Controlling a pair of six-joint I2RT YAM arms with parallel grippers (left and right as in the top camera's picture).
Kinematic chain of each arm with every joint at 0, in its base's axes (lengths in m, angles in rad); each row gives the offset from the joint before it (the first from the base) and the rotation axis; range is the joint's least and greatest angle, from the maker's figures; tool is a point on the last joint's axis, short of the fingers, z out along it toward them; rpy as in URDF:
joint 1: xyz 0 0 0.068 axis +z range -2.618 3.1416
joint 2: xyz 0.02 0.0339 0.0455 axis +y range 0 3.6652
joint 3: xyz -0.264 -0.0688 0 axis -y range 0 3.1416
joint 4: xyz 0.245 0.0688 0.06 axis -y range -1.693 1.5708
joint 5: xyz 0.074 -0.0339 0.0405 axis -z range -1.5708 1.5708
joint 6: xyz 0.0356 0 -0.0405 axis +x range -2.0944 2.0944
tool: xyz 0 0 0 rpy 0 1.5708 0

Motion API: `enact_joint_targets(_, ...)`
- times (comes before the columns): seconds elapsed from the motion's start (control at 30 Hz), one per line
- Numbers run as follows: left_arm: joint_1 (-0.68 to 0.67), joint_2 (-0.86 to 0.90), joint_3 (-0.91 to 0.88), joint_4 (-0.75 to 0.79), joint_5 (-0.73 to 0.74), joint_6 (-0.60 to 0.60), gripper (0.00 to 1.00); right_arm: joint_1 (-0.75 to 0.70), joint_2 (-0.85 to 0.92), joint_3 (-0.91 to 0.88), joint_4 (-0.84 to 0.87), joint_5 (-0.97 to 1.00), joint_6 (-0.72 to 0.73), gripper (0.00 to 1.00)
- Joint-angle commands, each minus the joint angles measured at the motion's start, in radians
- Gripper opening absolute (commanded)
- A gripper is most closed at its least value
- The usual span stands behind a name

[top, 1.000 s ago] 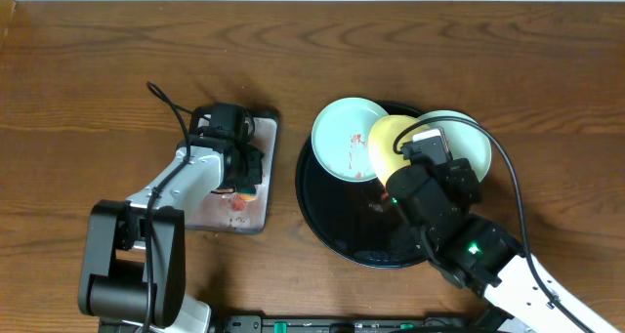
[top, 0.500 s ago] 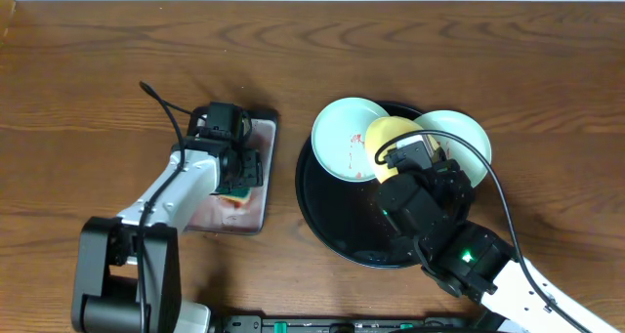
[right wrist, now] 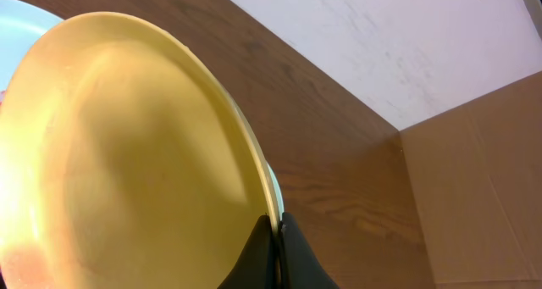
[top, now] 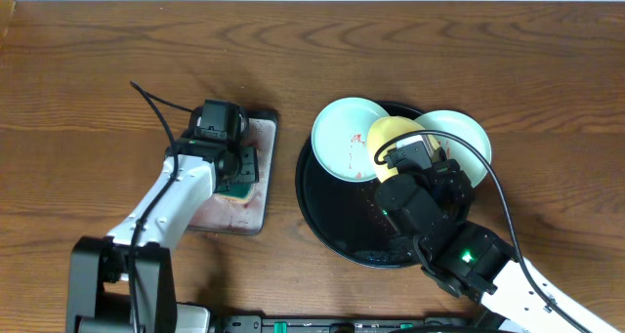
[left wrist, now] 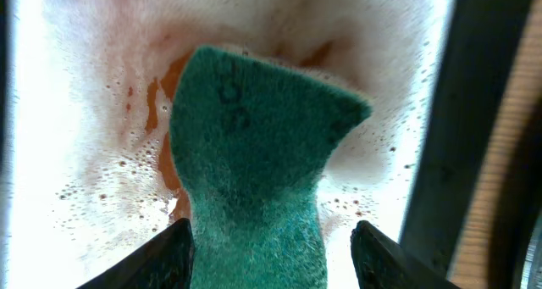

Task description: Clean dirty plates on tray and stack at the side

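At the left of the brown wood-grain counter (top: 88, 69), the left arm (top: 181, 191) reaches over the small grey rectangular dark-rimmed tray (top: 256, 204). The left jaws are open around a dark green scouring sponge (left wrist: 254, 153), one finger at each side of it. The sponge lies on that tray's wet, red-stained floor.

To the right, apart from the grey tray, lies the large round black tray (top: 311, 201). A pale mint-green round plastic plate (top: 340, 133) with red smears (top: 356, 159) sits at its far left, overhanging the rim. Just right of it, overlapping its edge, is the pale yellow round plastic plate (top: 389, 135). It is tilted up and its near rim is grasped by the right jaws, whose fingertips (right wrist: 264, 255) in the wrist view pinch the thin edge. A second mint-green plate (top: 469, 143) lies at the tray's far right, partly hidden by the right arm (top: 420, 211).
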Motion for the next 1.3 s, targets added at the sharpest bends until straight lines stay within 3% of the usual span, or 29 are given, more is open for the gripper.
enact_joint_targets(0.0,0.005,0.054,-0.011,-0.005,-0.012,0.006,0.60,0.007,-0.010,0.022,0.006,0.031,0.013,0.01)
enact_joint_targets(0.07,0.005,0.080,-0.011,-0.002,-0.012,0.006,0.60,0.007,-0.010,0.022,0.006,0.031,0.013,0.01)
enact_joint_targets(0.13,0.005,0.100,-0.011,0.000,-0.011,0.005,0.53,0.007,-0.010,0.022,0.006,0.031,0.013,0.01)
enact_joint_targets(0.33,0.005,0.121,-0.011,0.010,-0.011,0.005,0.10,0.006,-0.010,0.022,0.006,0.031,0.020,0.01)
enact_joint_targets(0.37,0.005,0.120,-0.011,0.010,-0.011,0.000,0.08,0.004,-0.010,0.022,0.006,0.031,0.029,0.01)
enact_joint_targets(0.57,0.005,0.120,-0.011,0.018,0.071,-0.014,0.07,-0.079,-0.020,0.022,0.005,0.004,0.160,0.01)
enact_joint_targets(0.73,0.005,0.120,-0.011,0.045,0.202,-0.031,0.07,-0.163,-0.084,0.022,0.005,-0.173,0.205,0.01)
enact_joint_targets(0.93,0.003,0.120,-0.011,0.053,0.253,-0.086,0.07,-0.305,-0.190,0.022,-0.019,-0.410,0.277,0.01)
enact_joint_targets(1.03,0.000,0.120,-0.011,0.077,0.335,-0.086,0.07,-0.376,-0.225,0.021,-0.071,-0.459,0.312,0.01)
enact_joint_targets(1.27,-0.040,0.120,-0.011,0.123,0.369,-0.109,0.08,-0.514,-0.230,0.021,-0.137,-0.562,0.325,0.01)
